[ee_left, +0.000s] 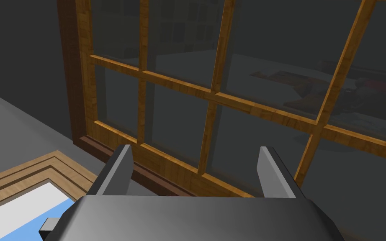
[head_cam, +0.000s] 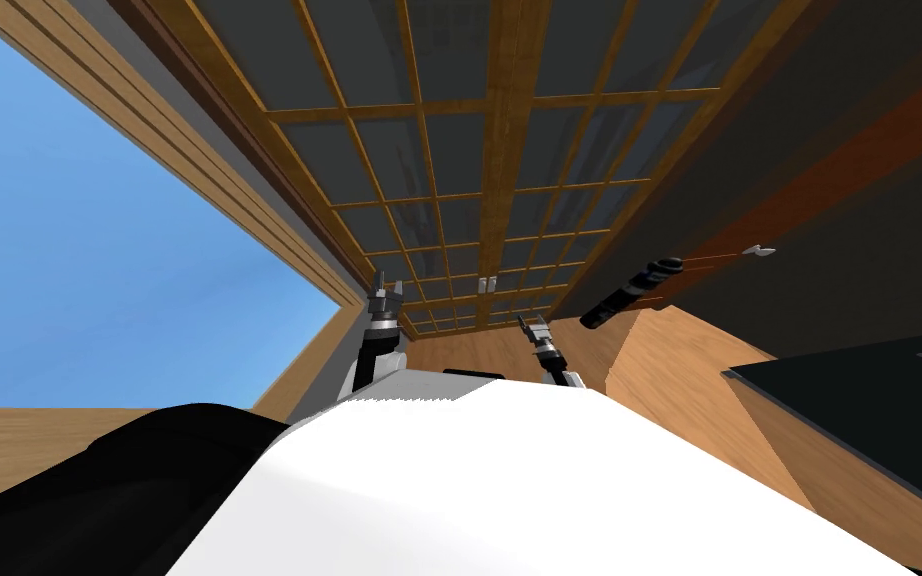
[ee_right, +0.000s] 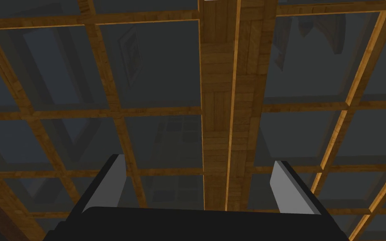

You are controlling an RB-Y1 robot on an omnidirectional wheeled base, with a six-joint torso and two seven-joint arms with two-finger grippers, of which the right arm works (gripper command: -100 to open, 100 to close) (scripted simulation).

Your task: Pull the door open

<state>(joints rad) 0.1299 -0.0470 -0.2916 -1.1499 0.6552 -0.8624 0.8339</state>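
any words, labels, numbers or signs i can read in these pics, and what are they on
None: no word, label, brand, number or sign can be read here.
The wooden glazed door, its small white handles, the left gripper and the right gripper bear no lettering.
The shapes behind the panes are too dim to read.

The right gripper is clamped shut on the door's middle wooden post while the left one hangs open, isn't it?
Not quite: the right gripper is open, not clamped. In the right wrist view its fingers stand well apart, with the door's middle wooden post seen beyond them. The left gripper is open, as you said.
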